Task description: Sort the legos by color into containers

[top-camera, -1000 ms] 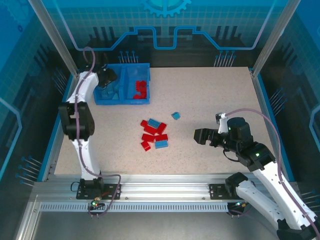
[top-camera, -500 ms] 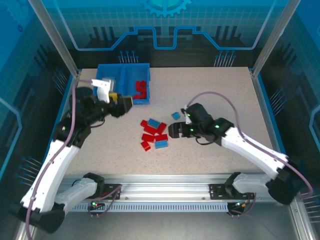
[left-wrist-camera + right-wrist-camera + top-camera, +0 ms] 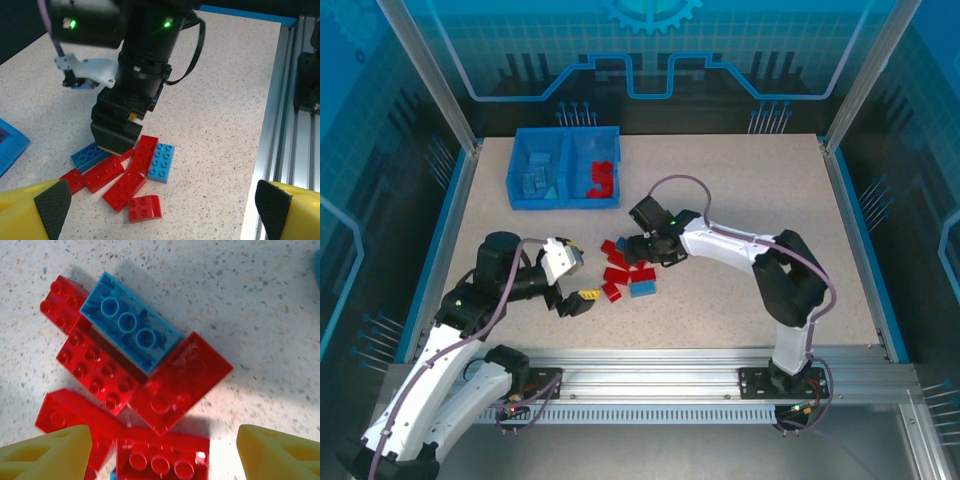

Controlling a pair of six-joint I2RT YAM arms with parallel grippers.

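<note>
Item nearest the arm bases: left gripper (image 3: pixel 578 281), hanging high over the table (image 3: pixel 750 190), its jaws standing wide apart and holding nothing. The pile of legos (image 3: pixel 626 272) is lying just beside it toward the table's middle, apart from both fingertips; in the left wrist view the pile is sitting ahead, between the two yellow fingertips (image 3: pixel 47 210).

Item, pile: red bricks are making up most of it, lying flat and touching one another. A small red brick (image 3: pixel 144 209) is sitting nearest the left gripper, and a light blue brick (image 3: pixel 161 162) is lying against the pile's right flank.

Item, right gripper (image 3: pixel 638 246): reaching in from the right side and pointing down over the pile's far edge, jaws parted and clamping nothing. An upturned blue brick (image 3: pixel 130 322) and a flat red brick (image 3: pixel 180 380) are lying directly beneath it, between its fingers.

Item farthest: blue bin (image 3: pixel 517 166), standing at the far left of the table, well apart from both grippers. Its left compartment is holding light blue bricks (image 3: pixel 538 181); its right compartment is holding red bricks (image 3: pixel 602 177).
</note>
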